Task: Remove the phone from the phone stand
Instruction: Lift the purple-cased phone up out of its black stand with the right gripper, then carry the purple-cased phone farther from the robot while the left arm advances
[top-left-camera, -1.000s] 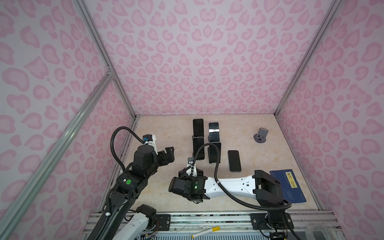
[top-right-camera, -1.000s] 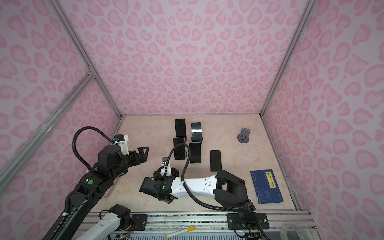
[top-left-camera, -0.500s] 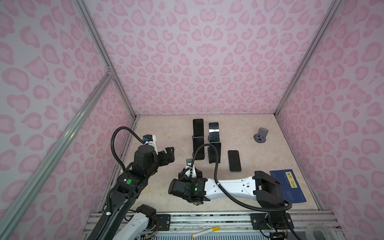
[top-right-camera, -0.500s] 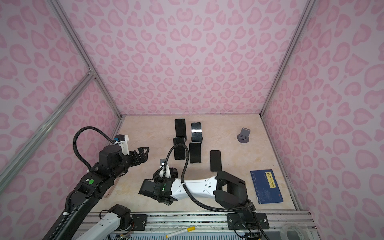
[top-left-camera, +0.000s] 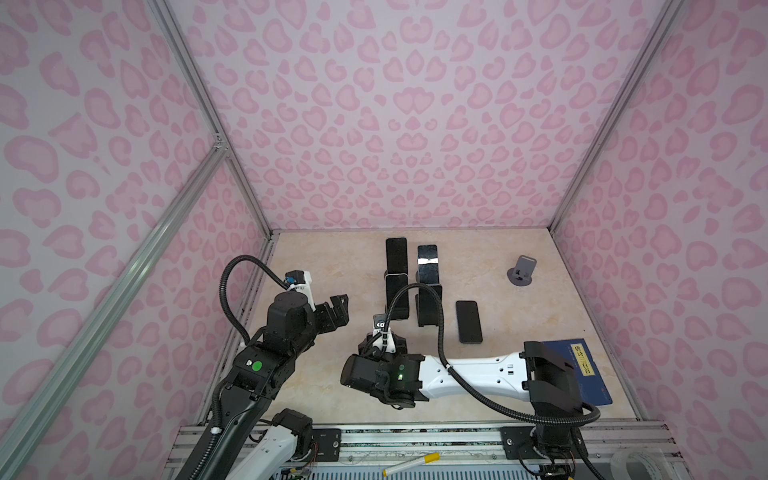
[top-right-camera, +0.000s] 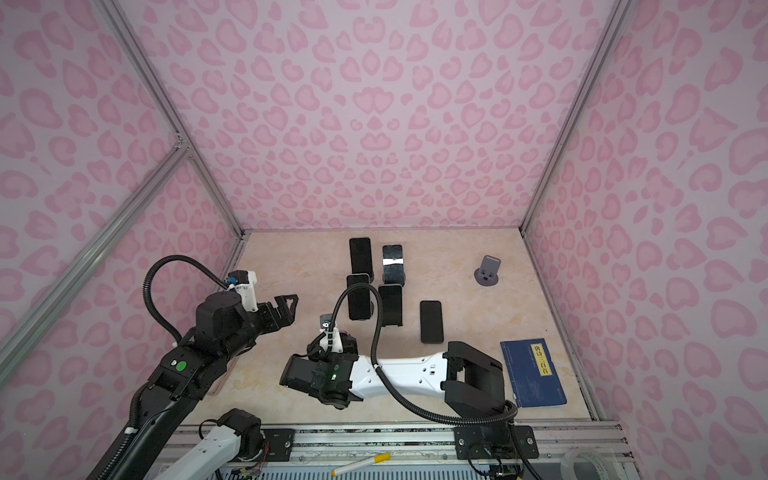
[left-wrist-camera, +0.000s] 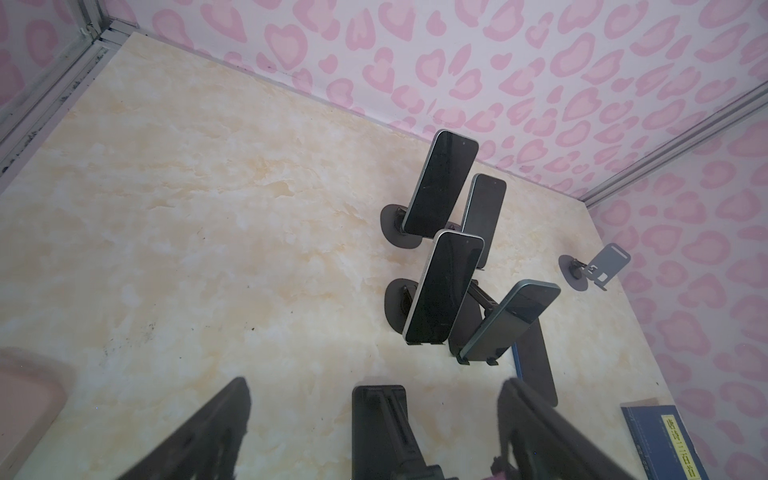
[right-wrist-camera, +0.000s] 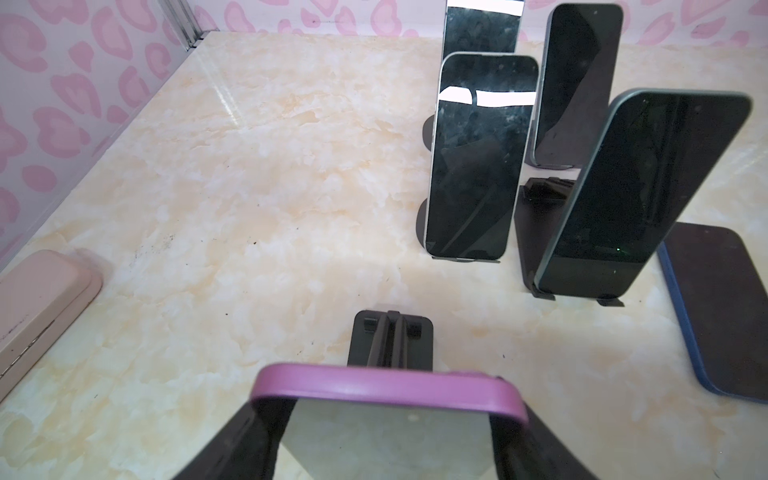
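Observation:
A phone in a purple case (right-wrist-camera: 386, 386) leans on a small black phone stand (right-wrist-camera: 390, 340) near the table's front middle. My right gripper (right-wrist-camera: 384, 419) is shut on the phone, one black finger pressed to each long side of it. In both top views my right wrist (top-left-camera: 384, 338) (top-right-camera: 332, 336) covers the phone and its stand. My left gripper (left-wrist-camera: 374, 384) hovers open just left of it, in both top views (top-left-camera: 336, 311) (top-right-camera: 286, 309). From the left wrist view the same stand (left-wrist-camera: 380, 419) shows between its spread fingers.
Several dark phones stand on stands (top-left-camera: 397, 297) in mid-table, just beyond the held phone. A dark phone (top-left-camera: 468, 321) lies flat to their right. An empty grey stand (top-left-camera: 521, 272) sits at back right, a blue book (top-left-camera: 582, 370) front right, a pink case (right-wrist-camera: 37, 299) by the left wall.
My right gripper's fingers have closed in onto the purple-cased phone, and that wrist has risen slightly. The left arm has not moved.

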